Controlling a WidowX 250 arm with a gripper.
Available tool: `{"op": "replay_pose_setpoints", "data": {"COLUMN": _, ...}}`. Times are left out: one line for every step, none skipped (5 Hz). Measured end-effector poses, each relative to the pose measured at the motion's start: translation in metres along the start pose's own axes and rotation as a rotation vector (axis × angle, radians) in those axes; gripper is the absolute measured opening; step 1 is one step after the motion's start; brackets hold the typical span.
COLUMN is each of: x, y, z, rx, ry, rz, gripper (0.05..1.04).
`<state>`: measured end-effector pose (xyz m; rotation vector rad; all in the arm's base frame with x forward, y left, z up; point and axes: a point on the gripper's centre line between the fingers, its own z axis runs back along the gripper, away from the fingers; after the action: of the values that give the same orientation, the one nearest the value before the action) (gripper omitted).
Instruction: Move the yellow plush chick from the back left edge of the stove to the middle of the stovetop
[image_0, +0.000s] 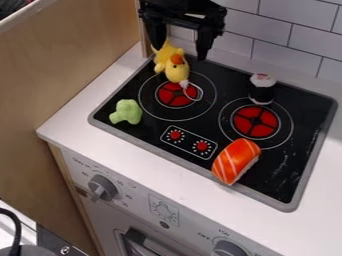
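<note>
My gripper (182, 47) hangs at the top of the view with its two fingers spread apart. Below and between them is a yellow plush duck (173, 65) with an orange beak, lying at the back left of the black stovetop (220, 95); whether a finger touches it I cannot tell. A looped string at its lower end lies over the left red burner. A green broccoli-like toy (126, 112) sits at the stovetop's left edge. Near the back right stands a black and white sushi roll toy (262, 88). An orange striped salmon sushi toy (236, 161) rests at the front edge.
A wooden panel (73, 65) rises along the left side, and a white tiled wall (287, 30) stands behind the stovetop. White counter (150, 170) surrounds the stovetop. Grey knobs (102, 188) stick out from the oven front below.
</note>
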<state>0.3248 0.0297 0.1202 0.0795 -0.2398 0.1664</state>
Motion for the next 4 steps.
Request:
{"op": "replay_pose_setpoints", "data": {"x": 0.009, "y": 0.011, "z": -0.016, "rx": 0.042, "ry": -0.025, "rz": 0.063, "gripper": 0.999}}
{"op": "replay_pose_setpoints", "data": {"x": 0.021, "y": 0.023, "z": -0.029, "rx": 0.072, "ry": -0.034, "rz": 0.103, "gripper": 0.999}}
{"op": "replay_pose_setpoints", "data": {"x": 0.028, "y": 0.032, "z": -0.045, "rx": 0.108, "ry": -0.034, "rz": 0.126, "gripper": 0.999}}
{"op": "replay_pose_setpoints", "data": {"x": 0.029, "y": 0.038, "z": -0.049, "rx": 0.118, "ry": -0.037, "rz": 0.131, "gripper": 0.999}}
